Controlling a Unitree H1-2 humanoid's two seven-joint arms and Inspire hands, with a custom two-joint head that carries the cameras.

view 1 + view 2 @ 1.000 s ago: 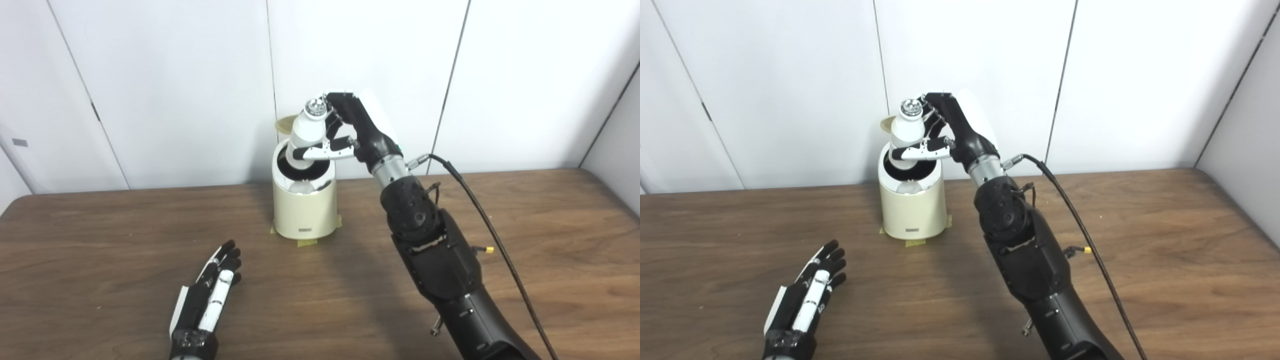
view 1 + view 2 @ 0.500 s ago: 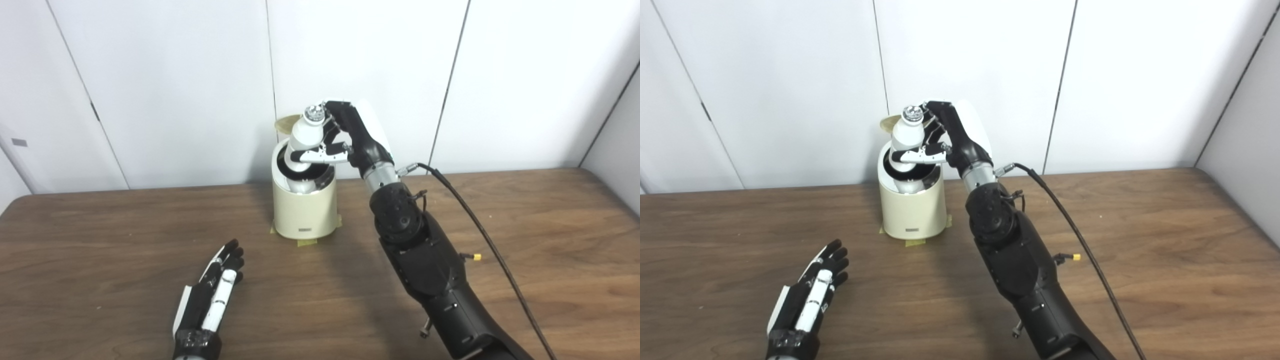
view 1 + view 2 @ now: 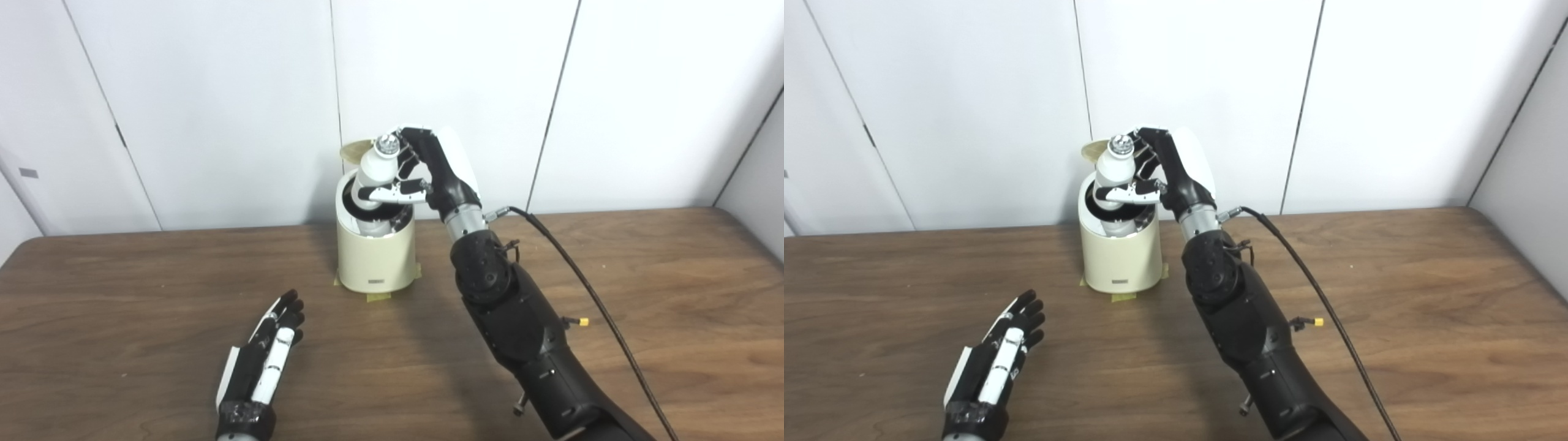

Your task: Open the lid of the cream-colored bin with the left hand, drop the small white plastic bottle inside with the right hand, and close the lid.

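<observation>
Cream-colored bin (image 3: 376,260), one smooth plastic cylinder, stands on the wood-grain table (image 3: 122,306) over yellowish tape (image 3: 378,296), its round lid (image 3: 358,149) tipped up behind. One small white plastic bottle (image 3: 374,171), capped in shiny silver, is gripped by the right hand (image 3: 429,168), its lower end inside the dark opening. The left hand (image 3: 263,361) lies flat, fingers extended, holding nothing.

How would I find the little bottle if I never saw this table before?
Look at the far middle of the brown table, where a cream bin stands against the white wall with its lid flipped up. The bottle sits in the bin's mouth, gripped by the right robot hand. It is small and white, with a shiny silver cap on top.
</observation>
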